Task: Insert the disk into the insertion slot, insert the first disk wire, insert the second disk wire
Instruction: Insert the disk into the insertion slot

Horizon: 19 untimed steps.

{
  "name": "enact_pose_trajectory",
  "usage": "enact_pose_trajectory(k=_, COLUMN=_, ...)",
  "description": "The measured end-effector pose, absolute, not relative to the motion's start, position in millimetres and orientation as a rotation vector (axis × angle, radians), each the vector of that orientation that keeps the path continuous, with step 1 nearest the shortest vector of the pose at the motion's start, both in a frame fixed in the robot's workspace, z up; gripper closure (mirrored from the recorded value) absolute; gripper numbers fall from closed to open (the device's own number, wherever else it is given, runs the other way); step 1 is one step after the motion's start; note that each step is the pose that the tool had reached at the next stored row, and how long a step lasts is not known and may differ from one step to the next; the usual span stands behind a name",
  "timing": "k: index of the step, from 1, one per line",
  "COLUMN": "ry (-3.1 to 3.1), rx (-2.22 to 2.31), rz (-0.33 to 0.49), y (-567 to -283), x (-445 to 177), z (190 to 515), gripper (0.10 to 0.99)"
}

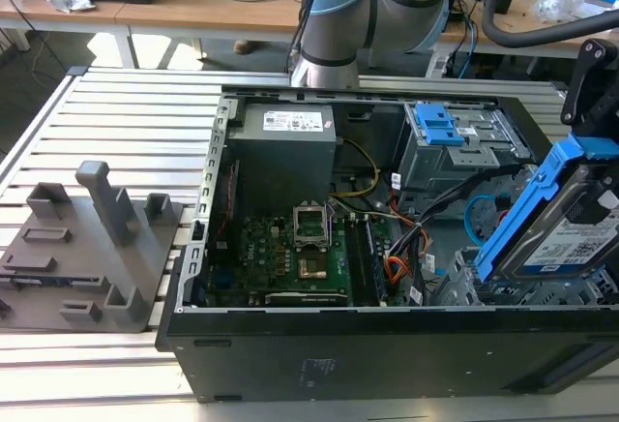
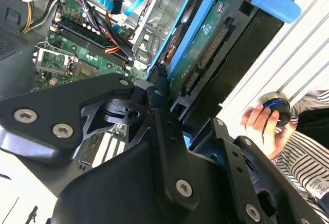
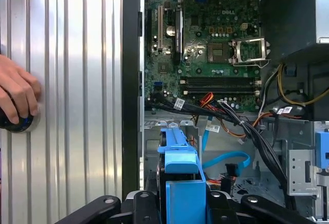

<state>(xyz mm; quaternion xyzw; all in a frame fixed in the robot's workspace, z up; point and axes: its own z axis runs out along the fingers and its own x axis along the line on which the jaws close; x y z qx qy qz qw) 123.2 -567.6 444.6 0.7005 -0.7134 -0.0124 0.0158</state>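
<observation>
**Position status at the drive cage**

The black-fingered gripper is clamped on the flat silver-grey hard drive in its bright blue plastic carrier, with one finger at each side. The hard drive is held tilted over the light grey perforated sheet-metal drive cage, at the exterior view's right inside the open black computer case. Contact between the two cannot be told. The thin flat orange-red cable is seen between the green motherboard and the drive cage. A person's hand is rested on a round dark button on the ribbed aluminium table.
</observation>
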Motion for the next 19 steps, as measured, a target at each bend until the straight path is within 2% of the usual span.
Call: enact_pose_trajectory(k=19, ry=-2.223, rx=2.176, rz=-0.041, y=-547, x=125, z=434, gripper=0.722)
